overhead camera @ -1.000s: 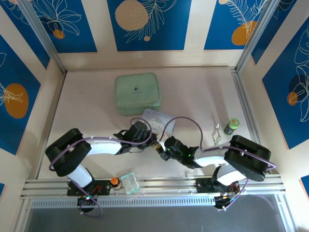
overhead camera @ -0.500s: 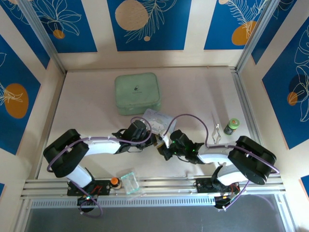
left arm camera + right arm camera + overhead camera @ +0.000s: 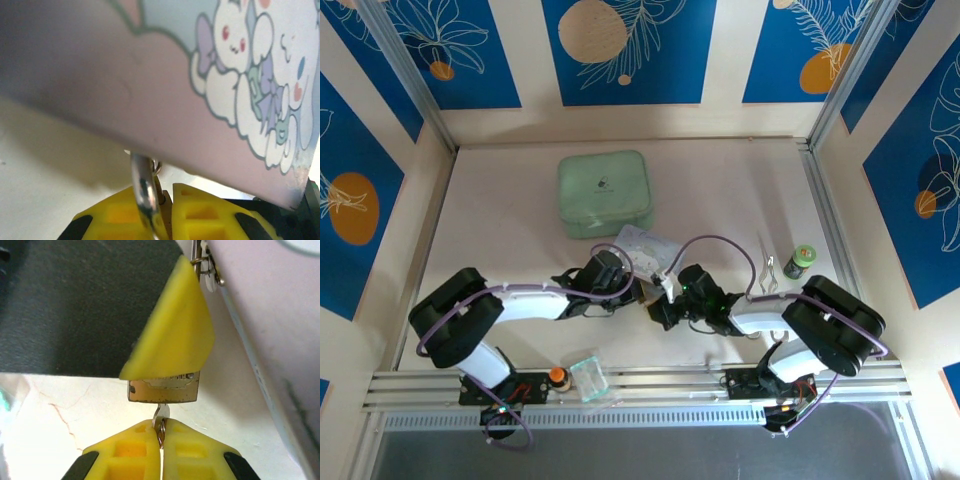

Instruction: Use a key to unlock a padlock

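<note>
Right wrist view, Mia, bottom edge: what is the right tool point(image 3: 161, 429) doing?

Its yellow fingers are pressing together on the key point(image 3: 160, 415), Tom. The thin blade is pointing up at the underside of the padlock point(image 3: 164, 391) at centre frame. I'm judging that it is lining up with the keyhole.

And what is steadying the brass body?

The left tool point(image 3: 166, 194) is clamping it. One of its fingers point(image 3: 172, 330) is covering the upper body here, and in the left wrist view the shackle point(image 3: 144, 187) is running down against its closed fingers. That grip is probably stopping the lock from turning with the key.

What is escaping you?

The keyhole is lying hidden, so I'm unable to tell whether the blade is entering or only touching. Farther up, a bunny-printed case point(image 3: 225, 100) is blocking the rest. In the top external view both tools are meeting at lower centre of the table point(image 3: 500, 220), with the lock too small to make out.
</note>
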